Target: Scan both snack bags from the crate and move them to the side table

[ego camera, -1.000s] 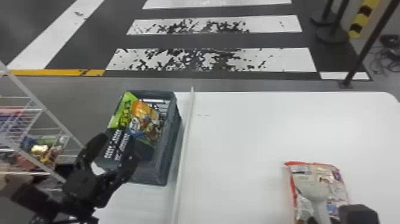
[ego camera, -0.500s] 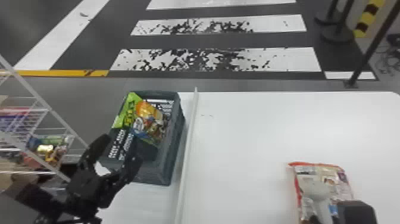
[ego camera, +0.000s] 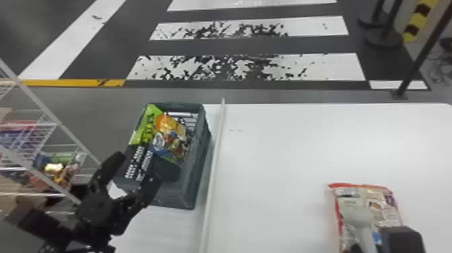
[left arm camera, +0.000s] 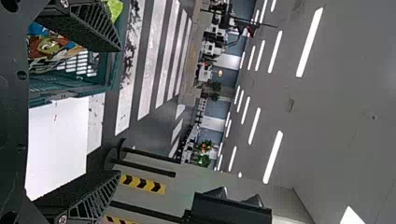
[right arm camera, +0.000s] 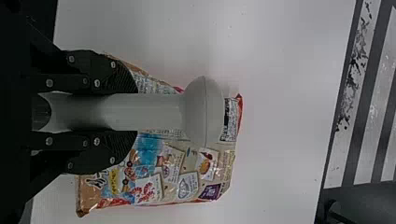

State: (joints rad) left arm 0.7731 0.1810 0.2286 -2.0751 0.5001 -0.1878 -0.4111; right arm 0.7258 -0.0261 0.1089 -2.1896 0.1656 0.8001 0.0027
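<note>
I can't read any words or numbers: my snack bag (right arm camera: 187, 186) on the white table (right arm camera: 280, 116) has small print and 1 purple label (right arm camera: 210, 192), and the green bag (ego camera: 153, 111) in my crate (ego camera: 199, 165) has dark, illegible lettering.

My scanner (right arm camera: 140, 112) has a smooth, matt, plastic-looking body. The snack bag (right arm camera: 187, 186) beneath it is glossy, creased film. The crate (ego camera: 168, 198) is of dull, plastic-looking material with perforated walls; the orange bag (ego camera: 168, 124) inside has a shiny film surface. My left gripper (ego camera: 137, 168) has matt black fingers (left arm camera: 84, 23), ribbed along the sides, with metal screw heads (left arm camera: 63, 219). The white table (ego camera: 286, 151) is smooth, with a soft sheen. The rack (ego camera: 43, 106) appears to be coated metal wire.
</note>
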